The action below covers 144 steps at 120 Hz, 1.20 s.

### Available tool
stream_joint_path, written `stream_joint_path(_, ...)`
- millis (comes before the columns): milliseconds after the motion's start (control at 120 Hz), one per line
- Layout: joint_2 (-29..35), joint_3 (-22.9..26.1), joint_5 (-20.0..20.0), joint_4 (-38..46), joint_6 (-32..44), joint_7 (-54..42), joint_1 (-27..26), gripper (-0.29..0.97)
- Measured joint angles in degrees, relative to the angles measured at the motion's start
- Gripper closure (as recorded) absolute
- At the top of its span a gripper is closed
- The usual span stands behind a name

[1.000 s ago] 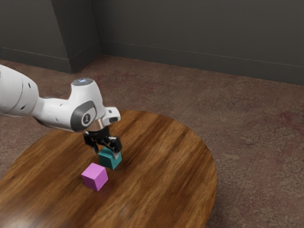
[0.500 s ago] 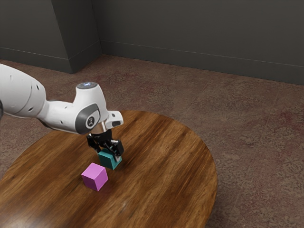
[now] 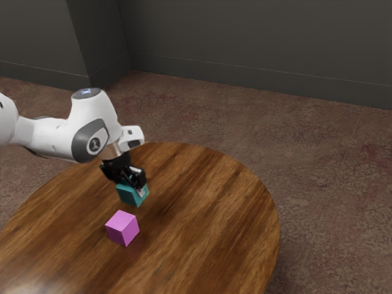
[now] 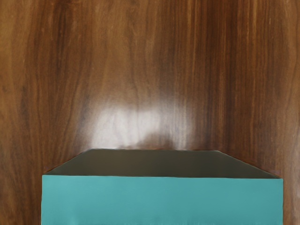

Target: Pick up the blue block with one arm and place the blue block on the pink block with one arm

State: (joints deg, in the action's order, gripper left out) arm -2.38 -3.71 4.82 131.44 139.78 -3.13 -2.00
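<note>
My black gripper (image 3: pixel 133 187) is shut on the blue block (image 3: pixel 131 195), a teal cube that hangs clear of the round wooden table (image 3: pixel 202 226). The pink block (image 3: pixel 122 228) rests on the table just below and slightly to the exterior view's left of the held cube, with a gap between them. In the wrist view the blue block (image 4: pixel 161 199) sits large right under my hand, above the wood grain.
The table's rim curves close by at the exterior view's right and far side, with carpet floor (image 3: pixel 318 153) beyond. A dark wall (image 3: pixel 245 37) and a corner pillar stand at the back.
My arm has risen and drawn back toward the exterior view's left, lifting the blue block off the table. The pink block has stayed put.
</note>
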Motion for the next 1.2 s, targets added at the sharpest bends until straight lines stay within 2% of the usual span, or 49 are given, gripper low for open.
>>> stream_joint_path(75,4.33,0.74,-0.08,3.80,-0.64,0.57,1.11,0.35)
stream_joint_path(200,9.24,4.66,-0.14,9.30,-1.43,1.81,4.16,0.35)
stream_joint_path(617,12.19,6.40,-0.15,13.50,-2.98,4.97,5.59,0.35)
stream_joint_path(867,12.18,7.10,0.50,12.92,-3.39,4.44,5.58,0.12)
stream_joint_path(1000,17.70,8.30,0.41,7.63,-5.48,4.24,6.11,0.06)
stream_joint_path(1117,19.49,8.94,0.31,2.09,-10.48,4.09,6.85,0.04)
stream_joint_path(1200,19.88,10.06,-2.44,0.08,-12.80,3.98,6.94,0.02)
